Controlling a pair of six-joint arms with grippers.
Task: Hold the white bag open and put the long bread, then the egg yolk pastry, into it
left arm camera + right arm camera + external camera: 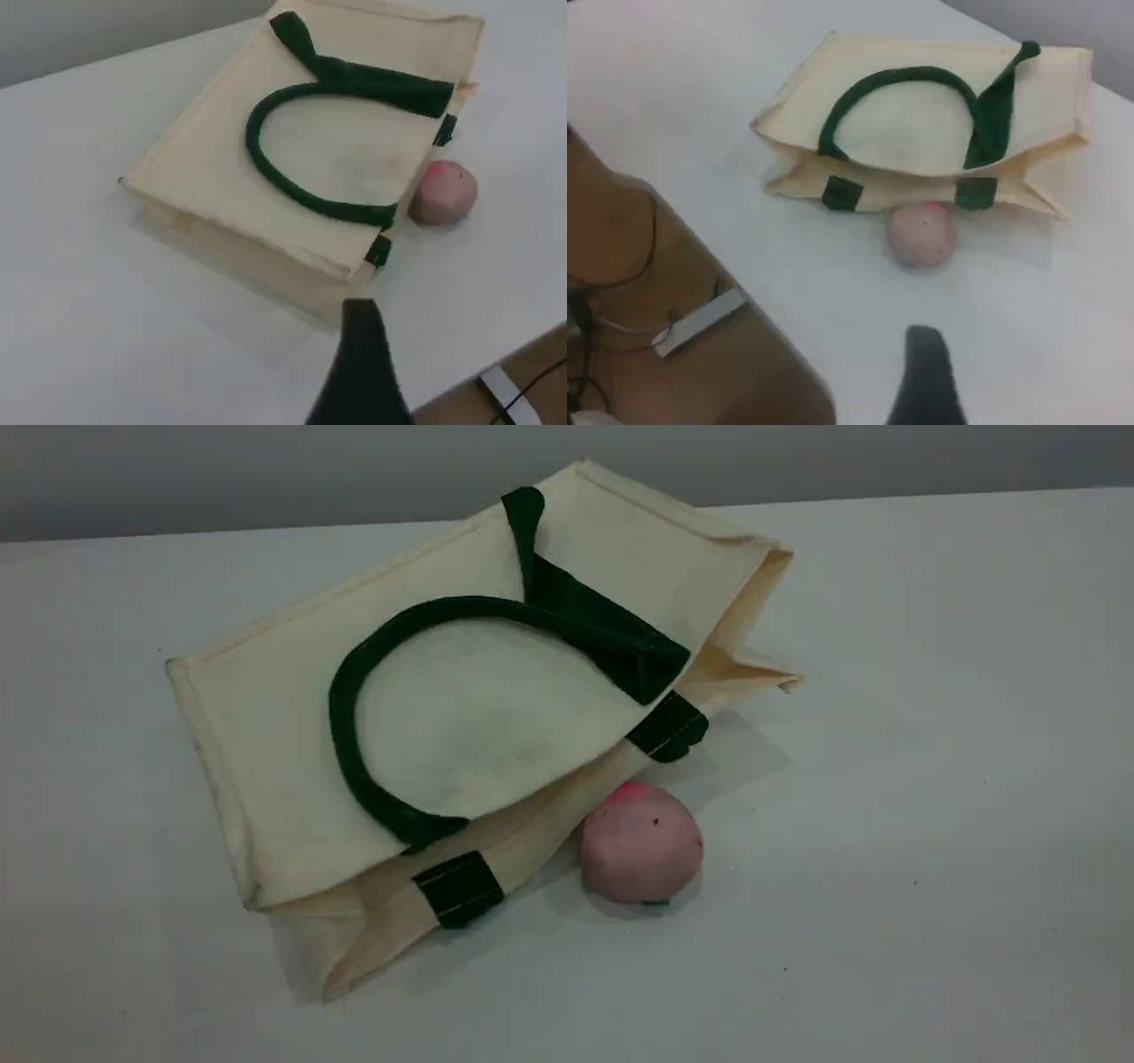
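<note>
Your worktop carries the white bag, lying flat.
It rests on its side, green handle across the top face, a pink ball just beside its mouth. Your left hand hovers closed, holding nothing; your right hand's opening can't be told.

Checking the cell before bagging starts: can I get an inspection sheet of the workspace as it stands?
Surface: white table; no spills seen.
Job's things: white bag lies flat on its side, mouth collapsed, green handle folded over its top face; long bread and egg yolk pastry not seen.
Clutter: pink ball on the table right by the bag's mouth.
Grippers: left end effector closed, above the table, holding nothing; right end effector above the table, opening cannot be told.
Cables: thin cables below the table edge.
Surroundings: grey wall; brown floor.
</note>
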